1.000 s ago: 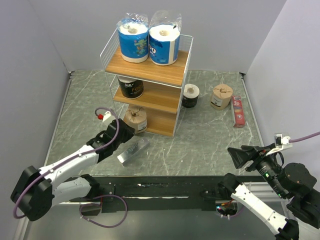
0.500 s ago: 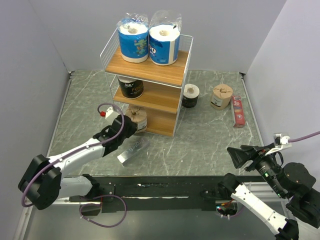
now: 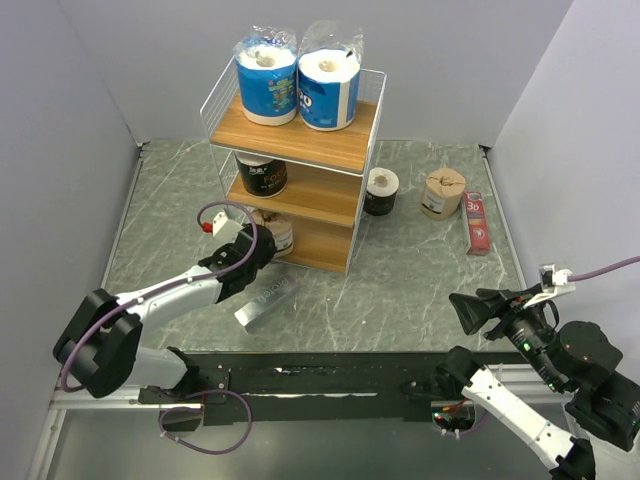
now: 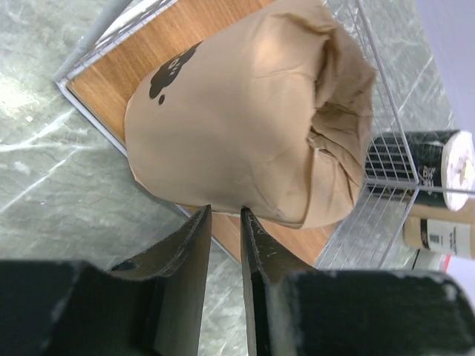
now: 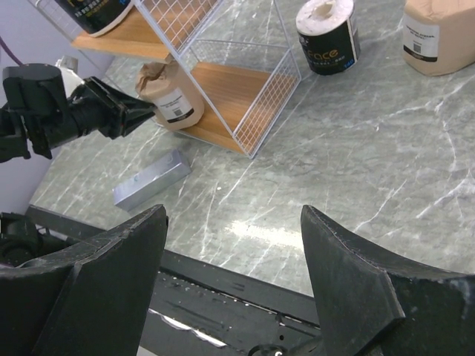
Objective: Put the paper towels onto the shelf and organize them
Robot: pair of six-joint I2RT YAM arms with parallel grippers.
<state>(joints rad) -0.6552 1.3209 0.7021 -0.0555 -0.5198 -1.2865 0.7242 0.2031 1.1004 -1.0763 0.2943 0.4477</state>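
Observation:
The shelf point(image 3: 322, 146) stands at the back. Two blue paper towels point(image 3: 266, 82) point(image 3: 329, 88) stand on its top board, and a black one point(image 3: 262, 175) on the middle board. A brown roll point(image 3: 274, 230) stands at the front edge of the bottom board point(image 4: 141, 55). My left gripper point(image 3: 260, 250) is part open and empty, and its tips point(image 4: 225, 211) touch that brown roll's point(image 4: 245, 119) side. A black roll point(image 3: 380, 190) and a brown roll point(image 3: 443, 192) stand on the table to the right of the shelf. My right gripper point(image 3: 470, 312) is open and empty at the near right point(image 5: 234, 213).
A flat silver bar point(image 3: 265, 300) lies on the table just in front of the shelf, beside my left arm; it also shows in the right wrist view point(image 5: 152, 178). A slim red box point(image 3: 476, 222) lies at the far right. Grey walls close in the table's sides.
My left gripper has moved forward to the shelf's bottom tier, and the brown roll there has shifted slightly inward. The right arm has shifted slightly left.

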